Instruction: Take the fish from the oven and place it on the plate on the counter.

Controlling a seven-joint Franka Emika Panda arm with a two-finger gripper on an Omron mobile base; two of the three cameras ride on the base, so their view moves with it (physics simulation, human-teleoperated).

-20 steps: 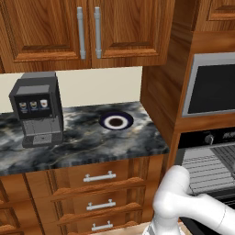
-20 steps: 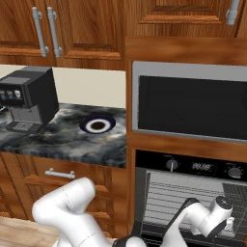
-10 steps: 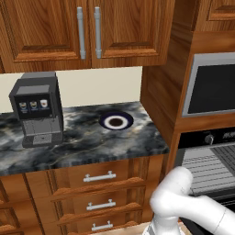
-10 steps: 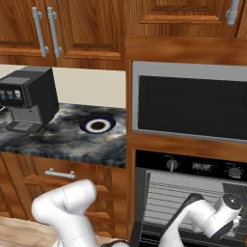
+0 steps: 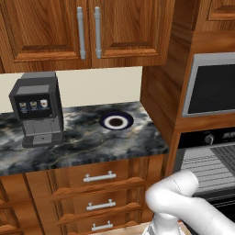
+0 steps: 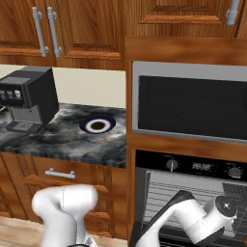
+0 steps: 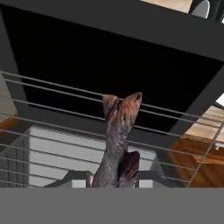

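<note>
In the hand view a brownish fish (image 7: 117, 144) rises tail-up from between my gripper's (image 7: 113, 178) finger tips, which are shut on its body. Behind it are grey wire racks (image 7: 52, 131) and the dark glass of the open oven (image 7: 109, 57) door. The oven (image 6: 193, 188) stands open at the lower right, and my wrist (image 6: 226, 207) is in front of its racks. The blue-rimmed plate (image 5: 116, 121) lies bare on the dark marble counter (image 5: 82, 144), to the left of the oven (image 5: 213, 160). The right base view also has the plate (image 6: 97, 125) on the counter (image 6: 58, 142).
A black coffee machine (image 5: 37, 110) stands at the counter's left. A silver-framed appliance with a dark glass front (image 6: 190, 103) sits above the oven. Wooden cabinets (image 5: 87, 32) hang over the counter, with drawers (image 5: 98, 176) below it. A wooden side panel (image 5: 160, 101) separates counter from oven.
My wrist has edged slightly to the right in front of the oven racks. The plate and the coffee machine have not moved.
</note>
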